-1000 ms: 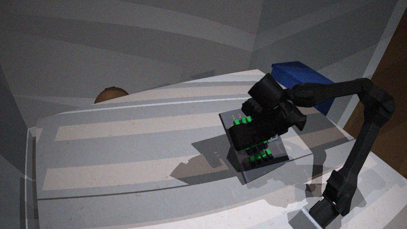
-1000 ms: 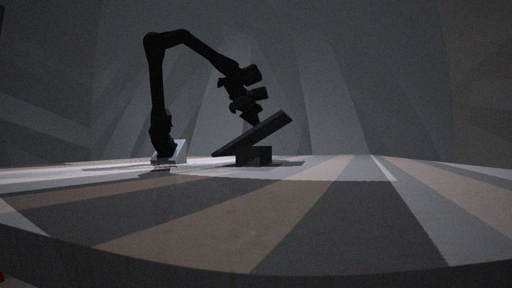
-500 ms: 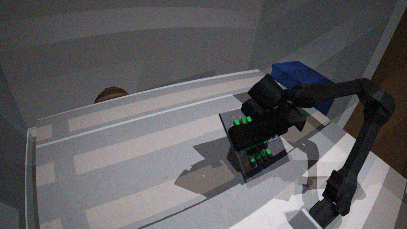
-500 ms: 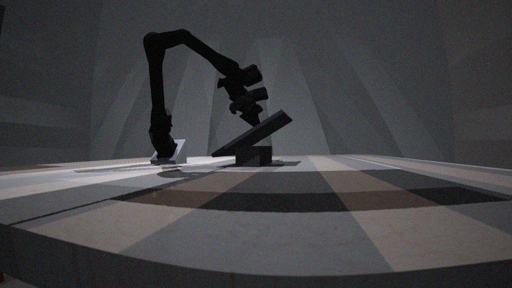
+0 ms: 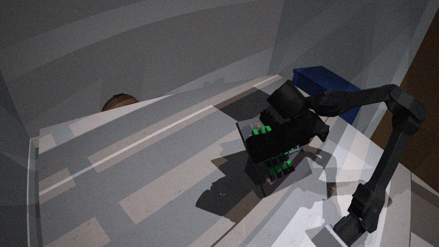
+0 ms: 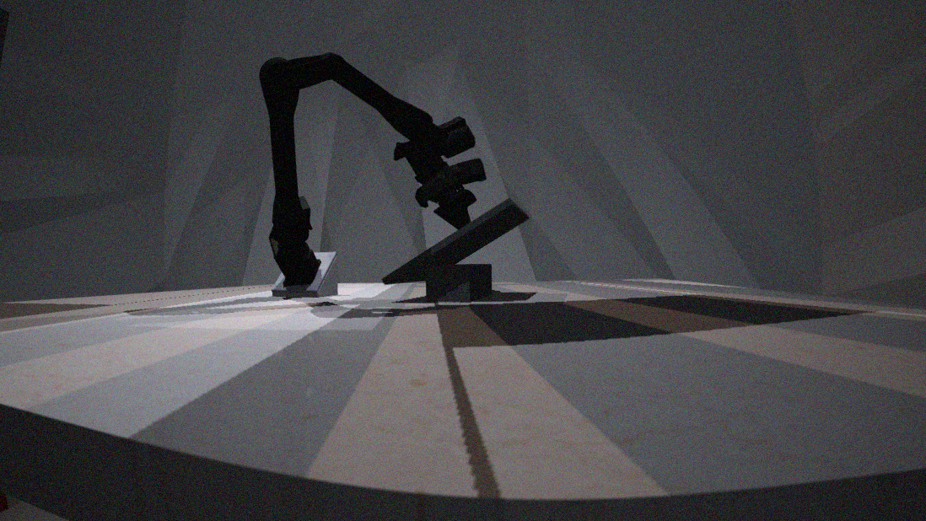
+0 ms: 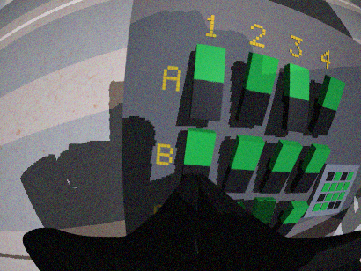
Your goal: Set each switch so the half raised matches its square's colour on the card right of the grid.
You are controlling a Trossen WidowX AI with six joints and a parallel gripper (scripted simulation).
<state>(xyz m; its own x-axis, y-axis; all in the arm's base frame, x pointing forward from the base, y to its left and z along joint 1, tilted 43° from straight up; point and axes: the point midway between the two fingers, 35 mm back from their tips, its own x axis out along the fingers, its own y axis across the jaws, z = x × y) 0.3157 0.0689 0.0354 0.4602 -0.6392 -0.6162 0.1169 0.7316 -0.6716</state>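
Note:
The tilted panel (image 5: 298, 172) (image 6: 453, 244) (image 7: 147, 62) holds the switch grid. My gripper (image 6: 467, 226) (image 7: 194, 181) is shut and empty, its tips at the near dark half of switch B1 (image 7: 200, 147); contact is unclear. Switches A1 (image 7: 210, 63) and A3 (image 7: 298, 83) look raised at their dark halves, A2 (image 7: 261, 81) and A4 (image 7: 332, 94) at green. B2 (image 7: 247, 151), B3 (image 7: 286, 158) and B4 (image 7: 316, 160) look green-raised. Row C is partly hidden; row D is hidden in the wrist view. The card (image 7: 341, 168) shows far row dark, green, dark, green; second row all green.
A blue box (image 5: 322, 80) stands beyond the arm. A pale wedge (image 6: 327, 271) sits by the arm's base. A brown round object (image 5: 122, 102) shows past the table edge. A dark block (image 6: 476, 279) supports the panel. Broad shadows cross the table.

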